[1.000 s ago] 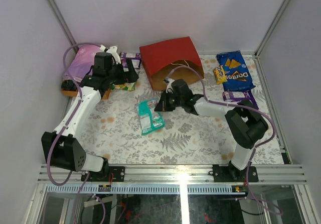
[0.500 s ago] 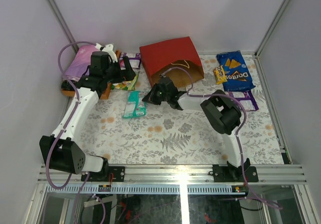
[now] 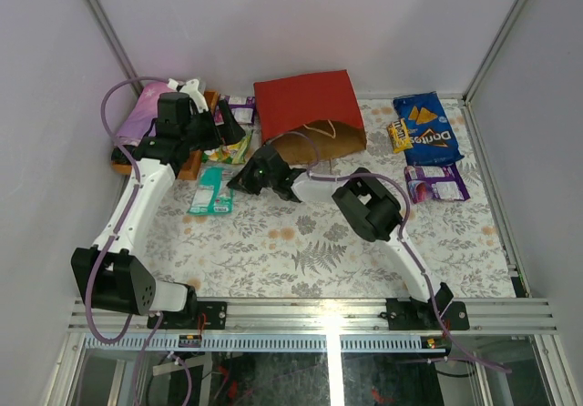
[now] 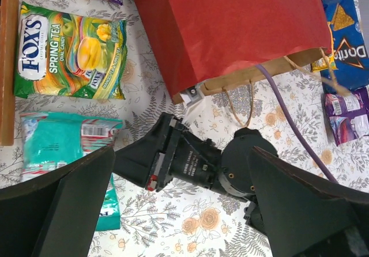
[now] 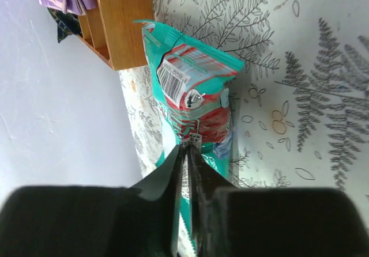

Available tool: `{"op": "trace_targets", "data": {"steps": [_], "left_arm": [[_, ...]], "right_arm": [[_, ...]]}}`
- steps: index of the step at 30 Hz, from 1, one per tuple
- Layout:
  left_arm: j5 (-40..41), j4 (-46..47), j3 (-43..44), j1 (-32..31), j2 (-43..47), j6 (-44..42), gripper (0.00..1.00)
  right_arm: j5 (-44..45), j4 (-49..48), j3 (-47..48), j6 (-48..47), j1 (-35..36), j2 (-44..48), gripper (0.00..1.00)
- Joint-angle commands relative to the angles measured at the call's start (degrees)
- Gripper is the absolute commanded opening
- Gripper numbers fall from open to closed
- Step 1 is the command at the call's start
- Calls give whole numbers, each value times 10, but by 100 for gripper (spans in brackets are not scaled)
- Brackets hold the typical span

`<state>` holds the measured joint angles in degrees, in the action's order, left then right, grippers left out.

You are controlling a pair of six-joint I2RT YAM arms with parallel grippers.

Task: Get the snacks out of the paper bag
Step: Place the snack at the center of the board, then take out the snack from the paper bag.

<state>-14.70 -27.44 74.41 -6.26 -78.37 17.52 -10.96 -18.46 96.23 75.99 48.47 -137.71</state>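
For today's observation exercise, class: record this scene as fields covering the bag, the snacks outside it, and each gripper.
Paper bag: on its side, mouth towards the arms
Snacks seen outside: Doritos bag, Fox's candy bag, teal pouch, purple-white pack
Left gripper: open, holding nothing
Right gripper: shut, tips at the teal pouch

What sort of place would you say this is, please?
Probably a lab robot test cell: plain white walls, left arm and right arm bolted to an aluminium rail, a floral tablecloth staged with a Doritos bag and red paper bag.
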Motion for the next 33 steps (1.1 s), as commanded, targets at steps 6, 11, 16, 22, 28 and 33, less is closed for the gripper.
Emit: {"op": "trace_targets", "data": {"steps": [6, 11, 16, 22, 28, 33], "left_arm": [[-23, 28, -6, 5, 18, 8, 100], [-25, 30, -7, 5, 19, 10, 100], [-29, 32, -9, 5, 15, 12, 100], [-36, 33, -9, 5, 11, 14, 100], [-48, 37, -10, 5, 6, 19, 100], [-52, 37, -13, 5, 7, 21, 100]], "right_arm": [[-10, 8, 8, -78, 5, 54, 74], [-54, -52, -125, -185, -8, 170, 76], [-20, -99, -315, -305, -9, 329, 76], [167, -394, -675, -231, -19, 508, 94], [196, -621, -750, -69, -79, 447, 99], [198, -793, -640, 152, -118, 264, 88]]}}
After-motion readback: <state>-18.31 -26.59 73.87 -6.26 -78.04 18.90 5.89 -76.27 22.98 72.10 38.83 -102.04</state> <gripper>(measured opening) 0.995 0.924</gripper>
